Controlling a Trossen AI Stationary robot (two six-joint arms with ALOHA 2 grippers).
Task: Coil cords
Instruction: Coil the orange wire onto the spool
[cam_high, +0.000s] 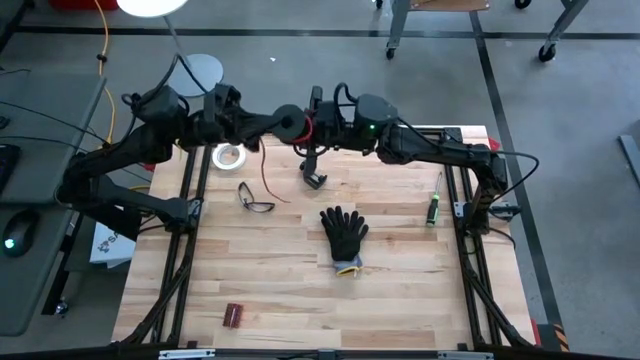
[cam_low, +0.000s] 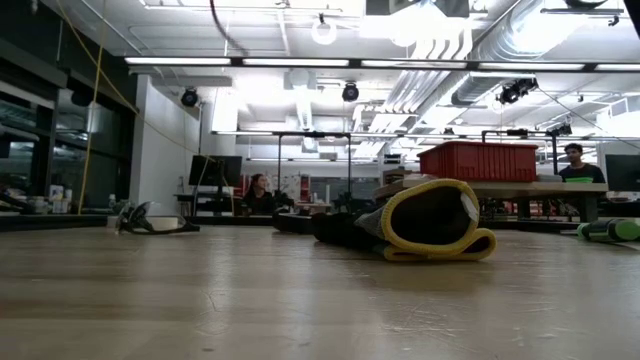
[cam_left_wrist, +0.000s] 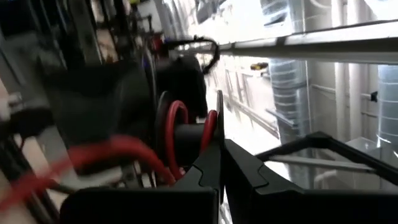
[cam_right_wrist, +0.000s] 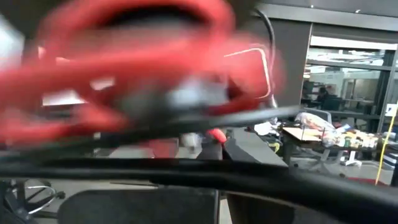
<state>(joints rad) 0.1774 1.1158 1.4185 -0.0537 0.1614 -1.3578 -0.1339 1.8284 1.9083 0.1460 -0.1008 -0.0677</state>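
Above the table's far middle, a small black round spool (cam_high: 289, 122) is held in the air with a thin red cord (cam_left_wrist: 175, 127) wound on its hub. My left gripper (cam_high: 277, 123) reaches in from the left and is shut on the spool. My right gripper (cam_high: 316, 126) comes from the right, right beside the spool, and is shut with red cord (cam_right_wrist: 216, 134) at its fingertips. A loose red strand (cam_high: 266, 165) hangs down to the table. Neither gripper appears in the low view. My left gripper pinches the rim of the spool's thin black flange (cam_left_wrist: 219, 127) between its two shut fingers, edge-on. The fingers come roughly level from the table's left. The spool is lifted clear of the table. My right gripper has a bit of red cord (cam_right_wrist: 216, 134) between its shut fingertips, coming roughly level from the table's right. Blurred red loops (cam_right_wrist: 143, 68) close to the camera hide the rest of the hold.
A white tape ring (cam_high: 230, 156) and safety glasses (cam_high: 255, 197) lie below the left arm. A black glove (cam_high: 345, 237) with a yellow cuff (cam_low: 437, 225) lies mid-table, a green-handled screwdriver (cam_high: 433, 206) to the right, and a small dark red object (cam_high: 233, 315) near the front left.
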